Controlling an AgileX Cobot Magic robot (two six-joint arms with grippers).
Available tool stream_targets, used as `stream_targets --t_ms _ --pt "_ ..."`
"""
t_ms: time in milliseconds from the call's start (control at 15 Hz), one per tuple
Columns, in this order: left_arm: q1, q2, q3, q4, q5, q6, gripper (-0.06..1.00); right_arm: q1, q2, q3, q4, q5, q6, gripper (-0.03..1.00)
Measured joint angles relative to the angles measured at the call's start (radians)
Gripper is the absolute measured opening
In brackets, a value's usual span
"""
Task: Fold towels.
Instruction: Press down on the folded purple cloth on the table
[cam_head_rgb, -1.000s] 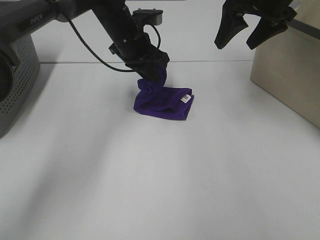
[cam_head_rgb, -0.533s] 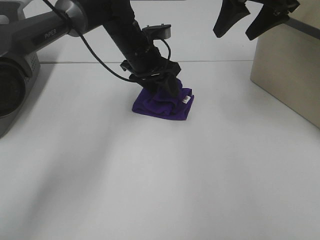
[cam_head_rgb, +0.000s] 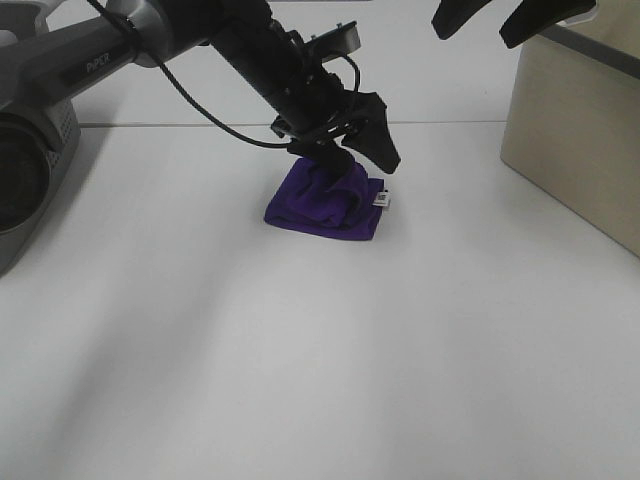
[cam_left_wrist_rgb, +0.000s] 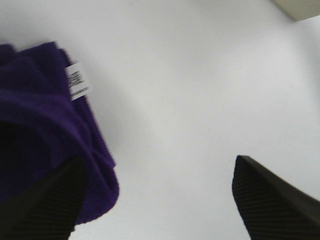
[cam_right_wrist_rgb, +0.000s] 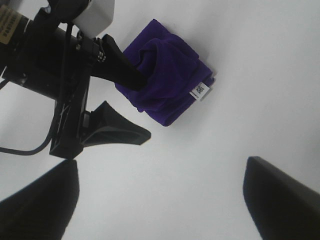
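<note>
The purple towel (cam_head_rgb: 318, 203) lies bunched and roughly folded on the white table, its white tag (cam_head_rgb: 382, 200) at the right edge. My left gripper (cam_head_rgb: 364, 166) is open just above it. One finger (cam_head_rgb: 335, 160) rests in the top fold and the other (cam_head_rgb: 380, 148) hangs free over the tag side. In the left wrist view the towel (cam_left_wrist_rgb: 40, 125) drapes against one finger (cam_left_wrist_rgb: 45, 205), with its tag (cam_left_wrist_rgb: 78, 82) showing. My right gripper (cam_head_rgb: 490, 22) is open and empty, high at the back right. Its wrist view looks down on the towel (cam_right_wrist_rgb: 167, 75) and the left gripper (cam_right_wrist_rgb: 131, 102).
A beige box (cam_head_rgb: 580, 130) stands at the right edge of the table, and its corner shows in the left wrist view (cam_left_wrist_rgb: 300, 6). A grey mesh basket sits at the far left. White table (cam_head_rgb: 320, 360) stretches in front of the towel.
My left gripper lowered the lifted end of the towel onto the pile, then opened and let it go, shifting right. The right gripper moved slightly up.
</note>
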Motion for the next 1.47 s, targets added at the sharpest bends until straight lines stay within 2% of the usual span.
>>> stream_targets --t_ms 133,200,400,467,600,667,733,800,1000,1200,1333,1467 --pt "0.0 -0.01 -0.004 -0.024 0.0 0.044 0.74 0.0 0.0 0.0 0.006 0.0 0.0 0.87" --pt "0.002 -0.024 -0.012 -0.006 0.001 0.05 0.74 0.0 0.0 0.0 0.006 0.0 0.0 0.87" --pt "0.03 -0.081 -0.028 -0.019 0.0 0.071 0.74 0.0 0.0 0.0 0.006 0.0 0.0 0.87" --pt "0.041 -0.091 -0.028 0.031 0.002 0.06 0.74 0.0 0.0 0.0 0.009 0.0 0.0 0.87" --pt "0.096 -0.12 -0.028 0.223 0.003 -0.032 0.74 0.0 0.0 0.0 0.042 0.0 -0.029 0.87" --pt "0.132 -0.142 -0.028 0.329 0.003 -0.085 0.74 0.0 0.005 -0.001 0.07 0.0 -0.059 0.87" --pt "0.153 -0.154 -0.028 0.373 0.003 -0.113 0.74 0.0 0.012 -0.001 0.089 -0.001 -0.08 0.87" --pt "0.214 -0.197 -0.028 0.459 0.003 -0.173 0.74 0.01 0.052 -0.002 0.136 -0.025 -0.149 0.87" --pt "0.265 -0.209 -0.026 0.461 0.003 -0.176 0.74 0.062 0.142 -0.002 0.137 -0.109 -0.16 0.87" --pt "0.333 -0.208 -0.021 0.441 0.004 -0.177 0.74 0.148 0.275 -0.03 0.118 -0.229 -0.092 0.87" --pt "0.357 -0.208 -0.021 0.407 0.003 -0.177 0.74 0.201 0.354 -0.094 0.039 -0.277 -0.034 0.87" --pt "0.359 -0.208 -0.021 0.383 0.003 -0.165 0.74 0.25 0.439 -0.178 -0.12 -0.306 0.012 0.87"
